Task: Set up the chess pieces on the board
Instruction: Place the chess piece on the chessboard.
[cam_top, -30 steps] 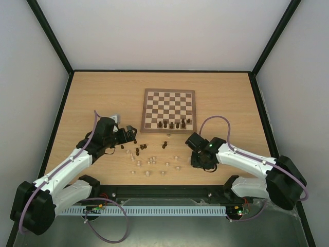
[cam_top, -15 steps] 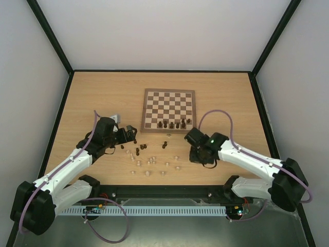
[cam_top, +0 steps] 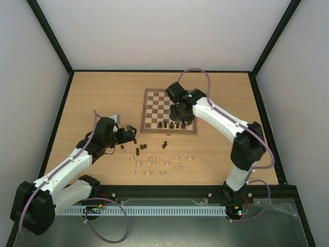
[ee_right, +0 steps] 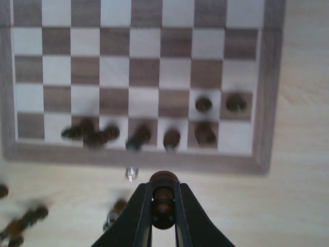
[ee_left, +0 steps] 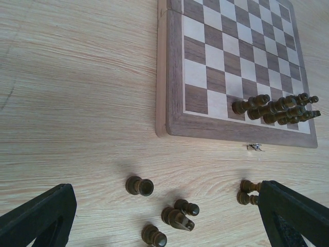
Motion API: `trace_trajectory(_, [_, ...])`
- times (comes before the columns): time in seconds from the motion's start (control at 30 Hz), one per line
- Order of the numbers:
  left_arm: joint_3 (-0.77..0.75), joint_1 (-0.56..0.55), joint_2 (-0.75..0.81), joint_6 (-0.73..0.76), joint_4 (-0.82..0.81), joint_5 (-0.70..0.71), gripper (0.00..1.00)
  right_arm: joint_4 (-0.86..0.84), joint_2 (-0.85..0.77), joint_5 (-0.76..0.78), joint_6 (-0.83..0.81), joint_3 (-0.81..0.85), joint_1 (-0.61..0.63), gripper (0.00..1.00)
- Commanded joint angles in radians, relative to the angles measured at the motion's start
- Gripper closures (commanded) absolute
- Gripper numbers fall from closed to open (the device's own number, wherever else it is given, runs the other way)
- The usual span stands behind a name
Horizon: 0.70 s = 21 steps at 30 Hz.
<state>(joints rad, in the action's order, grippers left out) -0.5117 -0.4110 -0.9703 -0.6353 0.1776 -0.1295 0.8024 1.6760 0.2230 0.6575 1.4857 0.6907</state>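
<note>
Right hand [ee_right: 163, 198] swung over checkered board [ee_right: 267, 103] — pinching turned dark chessman [ee_right: 164, 180].

The square wooden chessboard [cam_top: 154, 105] shows dark brown and cream checks inside a brown border frame. The dark brown wooden chessmen [cam_top: 171, 124] stand on its near rows (pale beige wooden chessmen [cam_top: 188, 158] lie nearer) on the light grained wooden tabletop [cam_top: 97, 98].

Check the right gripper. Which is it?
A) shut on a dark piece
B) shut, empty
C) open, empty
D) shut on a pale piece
A: the right wrist view shows the right gripper closed, with a dark piece clamped between its fingers.
</note>
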Motion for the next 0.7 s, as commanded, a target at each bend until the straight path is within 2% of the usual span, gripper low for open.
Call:
trace_trajectory(0.0, [-0.023,0.004,-0.006,0.008,0.016,0.022,0.00,0.029,0.150,-0.056,-0.139,0.161,-0.049,0.94])
trace_trajectory(0.23, [-0.024,0.005,-0.016,0.006,0.018,0.043,0.01,0.022,0.310,-0.105,-0.191,0.229,-0.106,0.94])
trace_trajectory(0.67, [-0.023,0.006,-0.043,0.002,0.007,0.051,0.01,-0.014,0.376,-0.147,-0.224,0.153,-0.122,0.92])
